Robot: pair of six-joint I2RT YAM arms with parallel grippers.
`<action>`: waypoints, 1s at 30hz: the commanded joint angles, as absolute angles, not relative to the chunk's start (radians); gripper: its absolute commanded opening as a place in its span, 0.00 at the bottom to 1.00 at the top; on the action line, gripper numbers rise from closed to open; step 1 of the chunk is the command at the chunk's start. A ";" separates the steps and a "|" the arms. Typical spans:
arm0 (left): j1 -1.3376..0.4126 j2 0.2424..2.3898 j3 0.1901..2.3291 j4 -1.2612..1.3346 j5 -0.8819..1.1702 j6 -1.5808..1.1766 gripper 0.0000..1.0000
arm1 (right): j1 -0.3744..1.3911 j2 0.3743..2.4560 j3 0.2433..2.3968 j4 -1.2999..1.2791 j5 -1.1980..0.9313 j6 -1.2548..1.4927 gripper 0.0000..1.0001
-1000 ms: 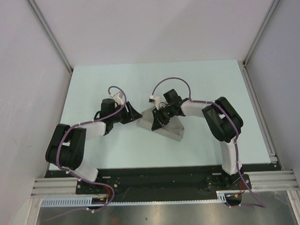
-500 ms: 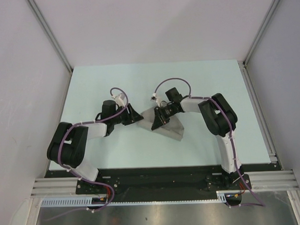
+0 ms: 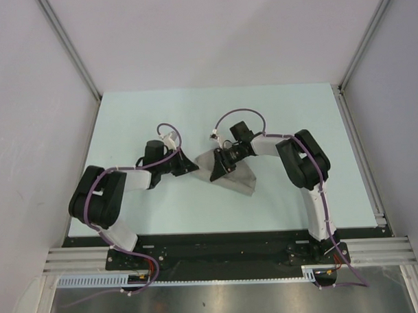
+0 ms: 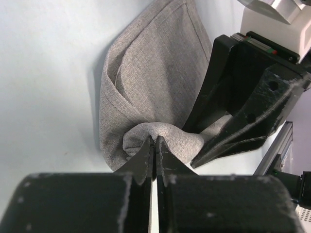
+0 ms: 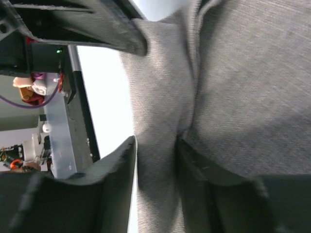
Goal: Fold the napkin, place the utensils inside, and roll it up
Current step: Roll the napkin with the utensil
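Note:
The grey napkin lies bunched in a folded wedge at the table's middle. My left gripper is at its left end, and in the left wrist view that gripper is shut on a puckered fold of the napkin. My right gripper sits on the napkin just right of it. In the right wrist view that gripper straddles a raised ridge of the napkin, jaws open, with a thin gap at the left finger. The utensils are hidden.
The pale green table is walled at the back and both sides. A metal rail runs along its right edge. The two grippers are nearly touching; the right one's black fingers fill the left wrist view's right side.
My left gripper has slid right to the napkin's left end and closed on a fold. The right arm shifted slightly early on, then held still on the napkin.

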State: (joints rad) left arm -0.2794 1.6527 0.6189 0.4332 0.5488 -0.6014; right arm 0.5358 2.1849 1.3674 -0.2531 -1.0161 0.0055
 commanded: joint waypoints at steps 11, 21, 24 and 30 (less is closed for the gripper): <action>-0.284 1.729 0.736 0.307 0.482 -0.598 0.00 | 0.612 1.810 1.162 -0.157 -0.462 0.012 0.63; -0.279 1.717 0.753 0.261 0.465 -0.607 0.00 | 0.847 1.658 1.020 -0.017 -0.009 -0.130 0.67; -0.278 1.717 0.762 0.247 0.472 -0.600 0.00 | 0.850 1.686 1.022 -0.018 -0.012 -0.129 0.67; -0.275 1.733 0.784 0.224 0.475 -0.575 0.00 | 0.838 1.749 1.031 -0.020 -0.040 -0.137 0.64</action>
State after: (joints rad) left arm -0.2821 1.7290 0.7452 0.2474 0.4988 -0.6041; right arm 0.8505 1.7077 1.0225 -0.0586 -0.0650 -0.1143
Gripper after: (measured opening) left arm 0.009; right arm 0.649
